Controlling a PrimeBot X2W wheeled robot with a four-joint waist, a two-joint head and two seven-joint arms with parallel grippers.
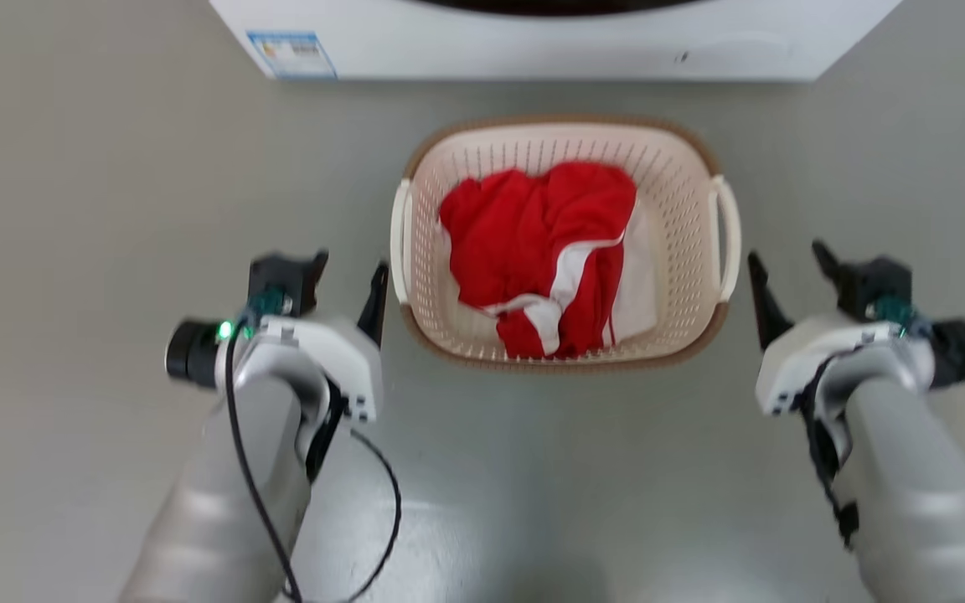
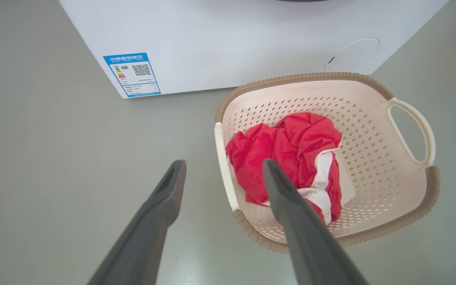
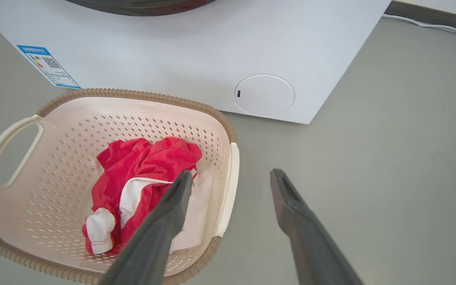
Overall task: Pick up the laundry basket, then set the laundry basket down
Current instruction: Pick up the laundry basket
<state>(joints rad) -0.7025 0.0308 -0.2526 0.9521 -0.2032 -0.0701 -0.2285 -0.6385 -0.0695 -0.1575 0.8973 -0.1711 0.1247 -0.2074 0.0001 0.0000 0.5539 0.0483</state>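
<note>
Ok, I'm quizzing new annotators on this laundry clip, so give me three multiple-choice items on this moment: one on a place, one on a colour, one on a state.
1. Where does the laundry basket stand relative to the white washing machine?
A. on top of it
B. inside its drum
C. on the floor in front of it

2. What colour is most of the crumpled garment in the basket?
A. blue
B. red
C. green

3. How do the left gripper and the right gripper stand?
A. both open, one at each side of the basket, holding nothing
B. both shut on its handles
C. left shut on the garment

Answers: 1 C, grey floor surrounds it, with the machine behind; 2 B, red cloth with white trim; 3 A, each gripper is spread wide, gripping nothing.
</note>
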